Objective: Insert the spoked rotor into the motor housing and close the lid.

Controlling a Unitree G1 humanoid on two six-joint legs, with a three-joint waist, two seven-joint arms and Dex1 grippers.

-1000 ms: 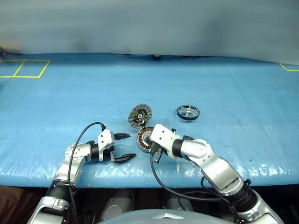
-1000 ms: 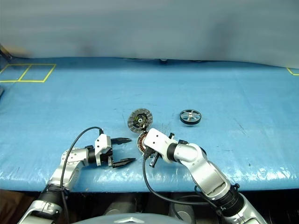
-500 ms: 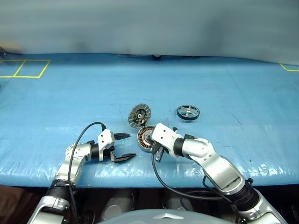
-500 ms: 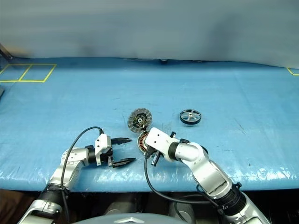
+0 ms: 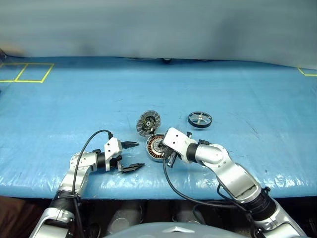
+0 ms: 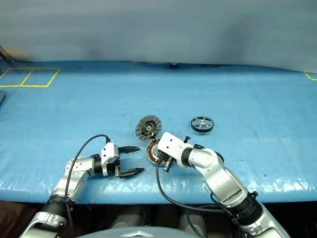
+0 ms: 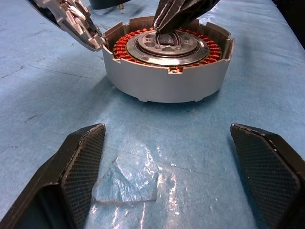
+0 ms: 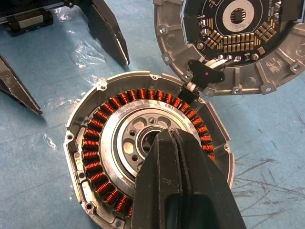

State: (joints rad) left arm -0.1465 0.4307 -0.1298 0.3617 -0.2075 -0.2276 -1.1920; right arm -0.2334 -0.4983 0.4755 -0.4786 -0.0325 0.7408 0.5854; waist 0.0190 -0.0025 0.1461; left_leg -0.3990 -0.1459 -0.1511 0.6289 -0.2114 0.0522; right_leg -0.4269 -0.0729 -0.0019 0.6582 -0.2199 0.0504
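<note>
The motor housing [image 5: 153, 147] sits near the table's front edge, its copper windings [image 8: 97, 143] ringing a silver centre. Its lid [image 5: 148, 122] lies open behind it, joined at the edge, inner face up. The spoked rotor [image 5: 199, 119] lies flat on the cloth to the right and further back, apart from both grippers. My right gripper [image 8: 168, 137] is shut, holding nothing, its tips down at the housing's silver centre [image 7: 164, 40]. My left gripper [image 5: 138, 155] stands open just left of the housing, pointing at it, a short gap away.
Blue cloth [image 5: 74, 109] covers the table, whose front edge [image 5: 148, 193] runs beneath both arms. Yellow tape squares [image 5: 25, 73] mark the far left. A shiny crinkled patch [image 7: 126, 183] lies on the cloth between my left fingers.
</note>
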